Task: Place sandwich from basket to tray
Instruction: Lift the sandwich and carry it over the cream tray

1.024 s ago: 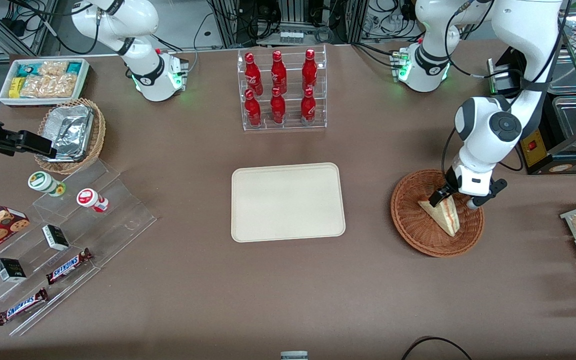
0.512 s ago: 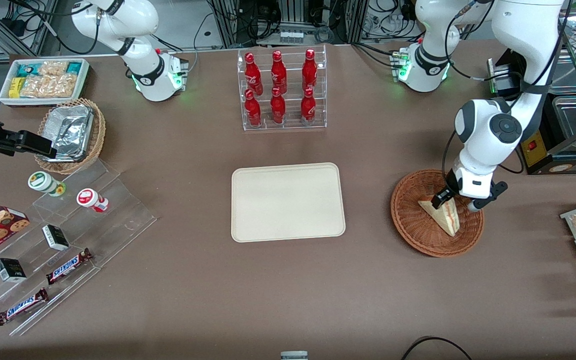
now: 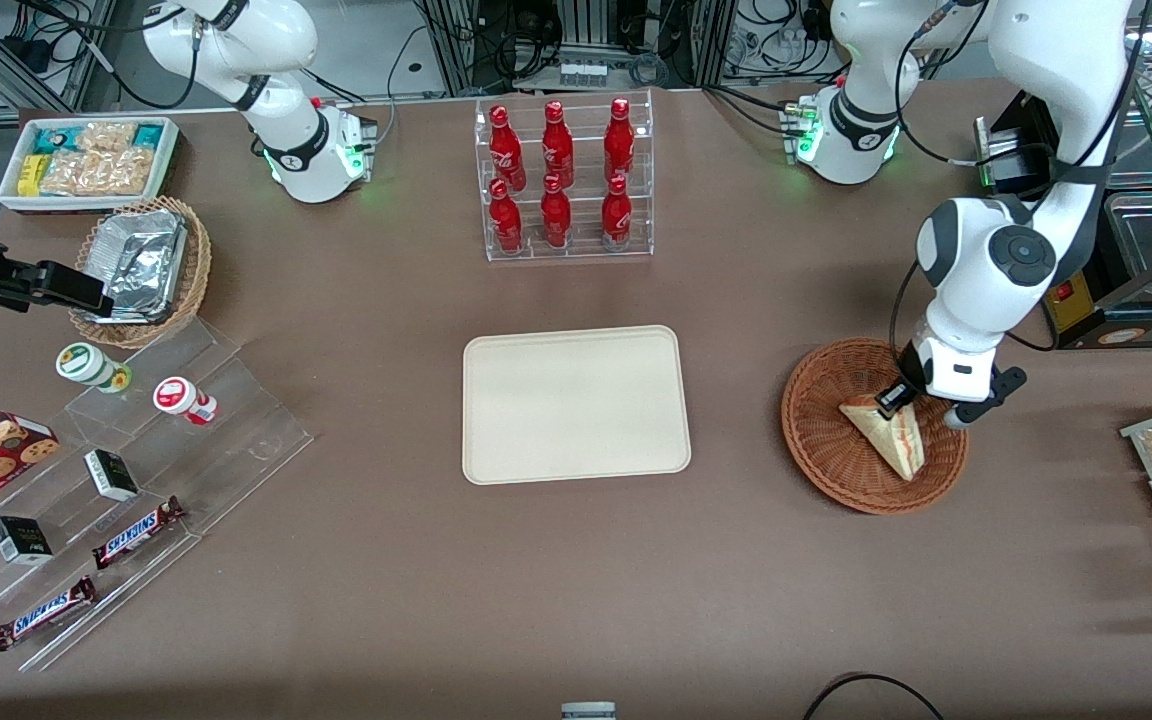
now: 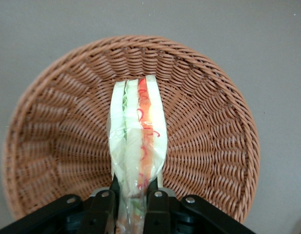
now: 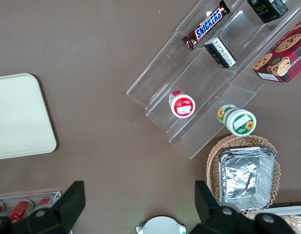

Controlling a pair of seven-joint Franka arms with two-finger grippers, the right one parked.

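A: How is the sandwich (image 3: 891,436) expected to handle, and where is it?

B: It is judged to be light, soft and easily crushed, with clear wrap that may slip. It lies in the basket (image 3: 821,440), on the counter (image 3: 576,580) toward the working arm's end, well apart from the tray (image 3: 574,404). In the left wrist view the cut edge with red and green filling is turned up toward the camera (image 4: 137,141).

A: Where should it be held?

B: Across the two bread faces at the broad end, so that the layers are pressed together rather than pulled apart. That is where the gripper (image 4: 132,197) is seen: its fingers are closed in on the wedge from both sides, pinching it with the wrap bunched between them. Only mild pressure seems advisable.

A: What has changed against the earlier frames?

B: In the front view the gripper (image 3: 898,398) has been shifted slightly toward the working arm's end, and the wedge has been turned a little with it. The sandwich is not yet seen clear of the basket. The tray is unchanged.
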